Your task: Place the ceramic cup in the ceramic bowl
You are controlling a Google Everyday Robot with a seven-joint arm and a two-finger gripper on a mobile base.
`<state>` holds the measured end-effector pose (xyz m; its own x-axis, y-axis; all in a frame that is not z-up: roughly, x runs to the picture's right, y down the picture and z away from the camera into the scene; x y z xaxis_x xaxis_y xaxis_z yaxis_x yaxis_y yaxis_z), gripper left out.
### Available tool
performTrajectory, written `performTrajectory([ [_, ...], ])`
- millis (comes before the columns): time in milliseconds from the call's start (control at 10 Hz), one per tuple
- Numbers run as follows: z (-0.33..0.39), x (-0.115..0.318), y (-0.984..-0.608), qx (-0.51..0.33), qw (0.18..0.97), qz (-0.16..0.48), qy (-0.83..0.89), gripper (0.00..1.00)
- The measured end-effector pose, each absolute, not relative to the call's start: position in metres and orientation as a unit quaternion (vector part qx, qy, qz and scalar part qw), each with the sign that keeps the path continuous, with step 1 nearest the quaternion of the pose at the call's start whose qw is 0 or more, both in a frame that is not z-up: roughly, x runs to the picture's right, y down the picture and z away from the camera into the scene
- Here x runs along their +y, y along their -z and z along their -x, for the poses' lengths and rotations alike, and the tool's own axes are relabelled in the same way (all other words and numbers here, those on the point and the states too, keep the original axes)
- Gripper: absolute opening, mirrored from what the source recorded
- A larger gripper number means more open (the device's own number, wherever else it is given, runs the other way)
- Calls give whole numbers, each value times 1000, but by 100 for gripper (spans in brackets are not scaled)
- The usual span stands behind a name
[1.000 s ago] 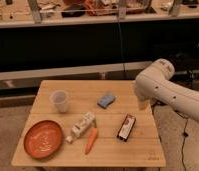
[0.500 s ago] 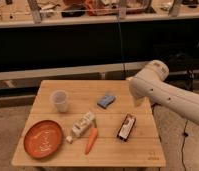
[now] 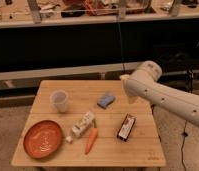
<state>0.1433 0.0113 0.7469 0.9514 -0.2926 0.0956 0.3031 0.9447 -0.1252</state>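
The ceramic cup point(image 3: 59, 100), a small pale tumbler, stands upright at the back left of the wooden table point(image 3: 143, 150). In front of it, at the front left corner, lies the ceramic bowl point(image 3: 43, 138), a wide orange-red dish with faint white marks inside. My white arm point(image 3: 168, 100) reaches in from the right. Its gripper point(image 3: 126, 83) hangs above the table's back right part, open and holding nothing. It is well to the right of the cup and apart from every object.
A blue sponge point(image 3: 106, 100) lies mid-back on the table. A white bottle-shaped carton point(image 3: 82, 126) and an orange carrot point(image 3: 91, 140) lie at the centre front, with a dark snack packet point(image 3: 126, 127) at the right. A dark counter with clutter runs behind.
My arm has swung leftward, bringing the gripper further in over the table's back right edge. The objects on the table have not moved.
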Motion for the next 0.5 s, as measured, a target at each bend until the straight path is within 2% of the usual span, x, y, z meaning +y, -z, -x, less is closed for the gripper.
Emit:
performTrajectory([
  [500,-127,6,-756,-61,983,50,164,80],
])
